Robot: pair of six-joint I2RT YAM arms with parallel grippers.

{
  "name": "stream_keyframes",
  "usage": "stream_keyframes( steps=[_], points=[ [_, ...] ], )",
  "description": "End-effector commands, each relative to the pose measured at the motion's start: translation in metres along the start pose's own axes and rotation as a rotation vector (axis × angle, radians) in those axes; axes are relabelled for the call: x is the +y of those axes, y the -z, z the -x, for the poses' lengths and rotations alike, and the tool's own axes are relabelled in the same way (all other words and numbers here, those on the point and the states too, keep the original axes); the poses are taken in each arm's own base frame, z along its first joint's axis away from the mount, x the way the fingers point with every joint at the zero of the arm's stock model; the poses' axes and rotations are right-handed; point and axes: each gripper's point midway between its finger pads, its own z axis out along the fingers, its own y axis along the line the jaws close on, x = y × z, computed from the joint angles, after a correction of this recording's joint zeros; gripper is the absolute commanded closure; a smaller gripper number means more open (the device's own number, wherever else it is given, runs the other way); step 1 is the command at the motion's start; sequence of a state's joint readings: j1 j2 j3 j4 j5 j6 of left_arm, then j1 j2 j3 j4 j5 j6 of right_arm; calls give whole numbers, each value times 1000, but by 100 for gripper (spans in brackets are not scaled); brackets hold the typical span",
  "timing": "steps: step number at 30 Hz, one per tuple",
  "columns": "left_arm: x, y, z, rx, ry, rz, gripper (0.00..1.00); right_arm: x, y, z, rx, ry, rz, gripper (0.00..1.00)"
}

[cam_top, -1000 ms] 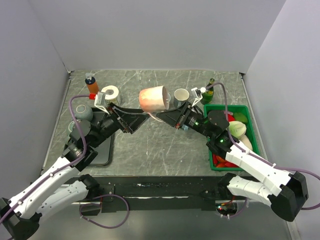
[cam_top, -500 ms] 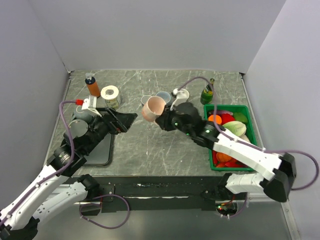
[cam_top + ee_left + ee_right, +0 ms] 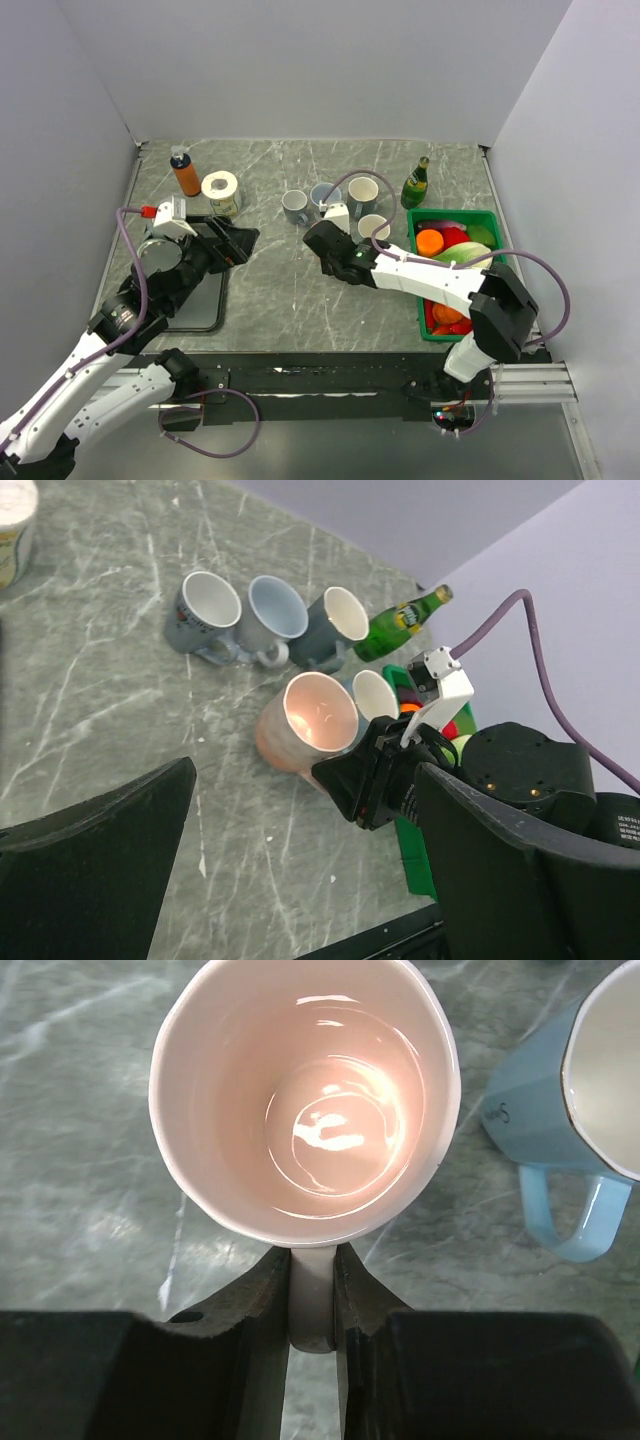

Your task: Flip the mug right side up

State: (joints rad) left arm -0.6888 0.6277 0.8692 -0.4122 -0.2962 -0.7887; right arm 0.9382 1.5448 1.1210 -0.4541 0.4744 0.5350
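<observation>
**Operator:** Which claw has the mug?

**Spotter:** Your right claw (image 3: 312,1295). Its fingers are pinched tight on the handle of the pink mug (image 3: 305,1100), and the handle fills the gap between them. Your left claw (image 3: 238,242) is spread wide with nothing in it, over the left side of the table (image 3: 290,300) and well apart from the mug.

**Operator:** Where is the mug, and which way up?

**Spotter:** It's mid-table with its mouth facing up, and there's nothing inside but a glint of light. I can't tell you whether its base touches the table. A pale blue mug (image 3: 575,1090) stands just beside it, upright.

**Operator:** Other containers?

**Spotter:** Behind your mug is a row of three mugs (image 3: 275,610), all upright and empty. On the right, the green bin (image 3: 460,212) is heaped with orange, green and red produce.
</observation>
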Motion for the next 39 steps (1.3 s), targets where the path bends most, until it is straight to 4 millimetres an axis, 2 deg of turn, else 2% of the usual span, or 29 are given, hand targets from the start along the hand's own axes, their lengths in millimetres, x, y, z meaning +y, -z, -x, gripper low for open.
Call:
stream_keyframes(
  steps=[1, 5, 7, 12, 16, 20, 23, 25, 28, 29, 31, 34, 39],
  points=[
    [3, 1, 10, -27, 3, 36, 4, 6, -2, 46, -164, -124, -37, 100],
    [6, 1, 8, -24, 5, 49, 4, 3, -18, 34, -172, -154, -69, 100],
    [7, 1, 8, -25, 6, 55, 4, 3, -23, 37, -203, -190, -68, 100],
    [9, 1, 7, -24, 5, 64, 4, -3, -40, 25, -189, -219, -87, 100],
    [11, -1, 6, -21, 5, 73, 4, -4, -47, 22, -188, -236, -82, 100],
    [13, -2, 6, -23, 4, 85, 4, -8, -57, 10, -143, -245, -102, 100],
    [16, -1, 10, -30, -8, 114, 4, -11, -58, 4, -121, -265, -111, 99],
    [18, 1, 16, -51, -14, 131, 4, -12, -58, 2, -116, -273, -114, 91],
    [18, 3, 21, -67, -26, 139, 4, -12, -57, 2, -114, -271, -117, 67],
    [18, 3, 22, -69, -25, 139, 4, -12, -56, 4, -117, -273, -116, 54],
    [19, 4, 23, -73, -26, 144, 4, -11, -56, 4, -111, -275, -115, 41],
    [22, 4, 23, -71, -31, 159, 4, -11, -52, 5, -105, -283, -116, 29],
    [34, 7, 25, -70, -39, 241, 4, -11, -39, 14, -117, -293, -92, 18]
  ],
)
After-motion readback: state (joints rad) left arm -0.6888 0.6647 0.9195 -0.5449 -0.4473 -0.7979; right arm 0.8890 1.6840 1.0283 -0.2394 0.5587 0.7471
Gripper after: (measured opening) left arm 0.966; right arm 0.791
